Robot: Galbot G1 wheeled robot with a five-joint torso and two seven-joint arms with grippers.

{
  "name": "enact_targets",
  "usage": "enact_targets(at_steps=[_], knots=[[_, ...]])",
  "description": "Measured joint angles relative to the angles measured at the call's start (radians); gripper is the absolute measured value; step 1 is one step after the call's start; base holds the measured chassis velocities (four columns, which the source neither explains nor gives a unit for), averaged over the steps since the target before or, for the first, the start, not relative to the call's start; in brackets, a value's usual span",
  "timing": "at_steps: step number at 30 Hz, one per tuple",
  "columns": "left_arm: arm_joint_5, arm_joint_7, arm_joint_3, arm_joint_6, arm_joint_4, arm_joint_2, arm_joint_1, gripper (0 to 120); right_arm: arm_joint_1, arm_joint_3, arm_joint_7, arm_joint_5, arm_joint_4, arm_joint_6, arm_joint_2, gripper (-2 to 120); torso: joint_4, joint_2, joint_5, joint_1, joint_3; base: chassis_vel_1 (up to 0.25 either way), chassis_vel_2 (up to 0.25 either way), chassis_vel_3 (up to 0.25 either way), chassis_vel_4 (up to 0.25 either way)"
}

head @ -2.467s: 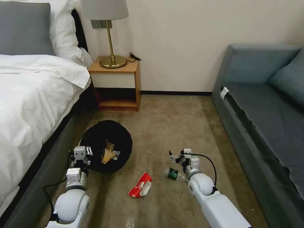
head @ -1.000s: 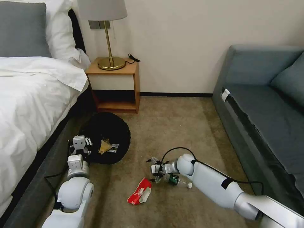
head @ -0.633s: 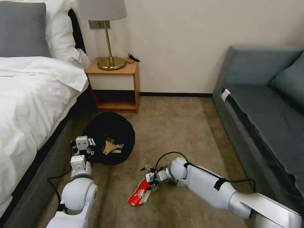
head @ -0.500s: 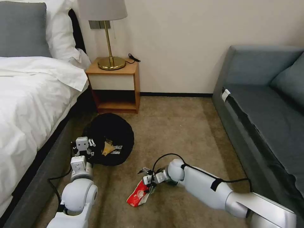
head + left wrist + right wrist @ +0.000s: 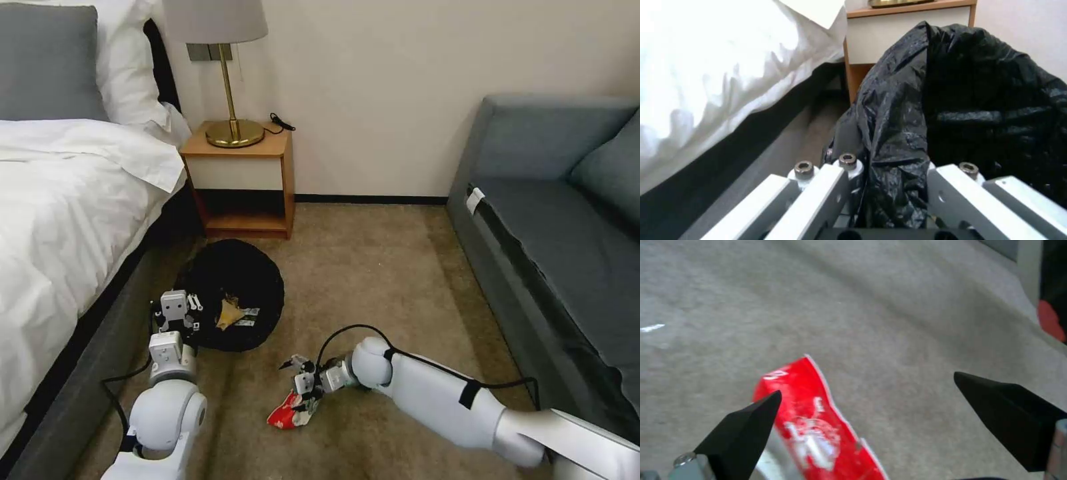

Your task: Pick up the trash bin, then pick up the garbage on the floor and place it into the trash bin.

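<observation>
On a tan carpeted floor [image 5: 373, 267] between a bed [image 5: 60, 200] and a grey sofa [image 5: 560, 220], the right end effector [image 5: 301, 383] reaches low over a red-and-white wrapper [image 5: 288, 412], its black fingers [image 5: 740, 426] spread wide with the wrapper [image 5: 818, 426] lying between them on the carpet. The left end effector [image 5: 175, 313] is pinched on the near rim of the black-bagged bin [image 5: 233, 293], which sits beside the bed near the nightstand [image 5: 243, 180] with a tan scrap [image 5: 228, 313] inside.

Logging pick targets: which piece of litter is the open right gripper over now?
The red-and-white wrapper on the carpet lies under the right gripper; the tan scrap sits inside the trash bin.
</observation>
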Motion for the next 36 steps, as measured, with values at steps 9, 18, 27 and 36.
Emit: enact_targets(at_steps=[9, 18, 27, 36], knots=[[0.001, 0.001, -0.003, -0.007, 0.003, 0.001, 0.007, 4, -0.005, -0.024, -0.001, -0.036, -0.058, 0.009, 0.008, 100, 0.0000, 0.000, 0.0000, 0.000, 0.000, 0.000, 0.000, 0.000, 0.000], [0.002, 0.003, 0.000, -0.012, 0.011, -0.005, 0.010, 4, -0.001, -0.025, 0.018, -0.069, -0.207, 0.026, 0.093, 100, 0.0002, 0.000, 0.0000, 0.000, 0.000, 0.000, 0.000, 0.000, 0.000], [0.003, 0.004, 0.002, -0.015, 0.019, -0.005, 0.007, 4, 0.004, -0.008, 0.030, -0.095, -0.323, 0.051, 0.146, 89, 0.0000, 0.000, 0.0000, 0.000, 0.000, 0.000, 0.000, 0.000, 0.000], [0.003, 0.005, -0.001, -0.023, 0.026, -0.004, 0.016, 4, 0.003, 0.003, 0.031, -0.099, -0.336, 0.057, 0.146, 59, 0.0001, 0.000, 0.0000, 0.000, 0.000, 0.000, 0.000, 0.000, 0.000]])
